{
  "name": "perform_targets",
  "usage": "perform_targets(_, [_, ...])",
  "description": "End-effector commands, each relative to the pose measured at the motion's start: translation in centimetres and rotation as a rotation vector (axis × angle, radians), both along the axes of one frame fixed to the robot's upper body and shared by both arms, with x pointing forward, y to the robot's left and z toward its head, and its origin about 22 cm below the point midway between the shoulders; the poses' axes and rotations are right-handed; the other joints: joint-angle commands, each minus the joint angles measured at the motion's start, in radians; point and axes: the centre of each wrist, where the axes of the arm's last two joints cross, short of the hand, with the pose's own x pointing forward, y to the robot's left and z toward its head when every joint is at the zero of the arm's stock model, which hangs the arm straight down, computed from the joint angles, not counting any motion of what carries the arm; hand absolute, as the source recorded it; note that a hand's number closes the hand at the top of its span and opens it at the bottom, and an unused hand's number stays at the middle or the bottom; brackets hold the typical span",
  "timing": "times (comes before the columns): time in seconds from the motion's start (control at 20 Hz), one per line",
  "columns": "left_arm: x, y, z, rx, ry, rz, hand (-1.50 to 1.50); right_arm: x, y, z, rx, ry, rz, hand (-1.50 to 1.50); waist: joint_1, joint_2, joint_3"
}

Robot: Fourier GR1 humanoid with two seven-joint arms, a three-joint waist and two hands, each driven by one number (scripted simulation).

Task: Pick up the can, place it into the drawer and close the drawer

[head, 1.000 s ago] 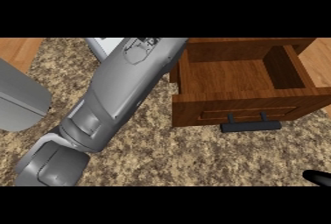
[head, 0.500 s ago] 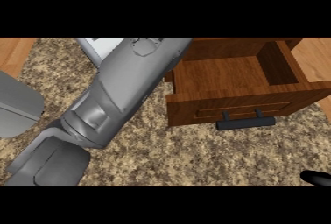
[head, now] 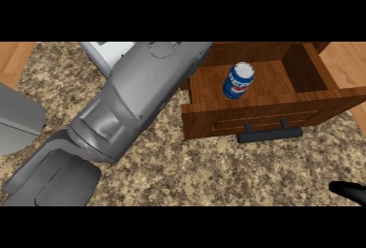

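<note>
1. Standing upright inside the open brown wooden drawer [head: 214,114]: blue-and-white cylindrical can [head: 238,80]
2. Right hand [head: 350,190] lay at lower right edge; finger state could not be told
3. Grey left forearm [head: 136,101] crossed the speckled counter [head: 214,169]; its hand unseen

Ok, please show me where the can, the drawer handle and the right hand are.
can [head: 238,82], head view, on its blue side.
drawer handle [head: 270,135], head view, middle of the dark bar.
right hand [head: 350,190], head view, on a black finger.
</note>
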Motion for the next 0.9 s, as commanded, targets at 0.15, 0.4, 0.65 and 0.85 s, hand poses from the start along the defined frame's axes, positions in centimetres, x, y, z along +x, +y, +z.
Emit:
perform_targets(0.15, [0.1,-0.1,0.5,-0.055,0.007,0.033,-1.50,1.0,0.5,1.3,-0.176,-0.058,0.042,-1.50,-0.012,0.009,0.001])
perform_targets(0.4, [0.1,0.0,0.4,-0.105,0.012,-0.004,-1.50,2.9,1.6,0.9,-0.361,-0.076,0.018,-1.50,0.015,0.010,-0.001])
perform_targets(0.65, [-0.2,-0.4,1.2,-0.132,-0.010,0.005,-1.50,5.6,3.4,0.8,-0.545,-0.092,0.009,-1.50,0.030,0.010,-0.001])
perform_targets(0.85, [0.0,-0.1,0.7,-0.135,-0.011,0.008,-1.50,7.7,4.5,-1.5,-0.669,-0.076,-0.002,-1.50,0.054,0.004,-0.001])
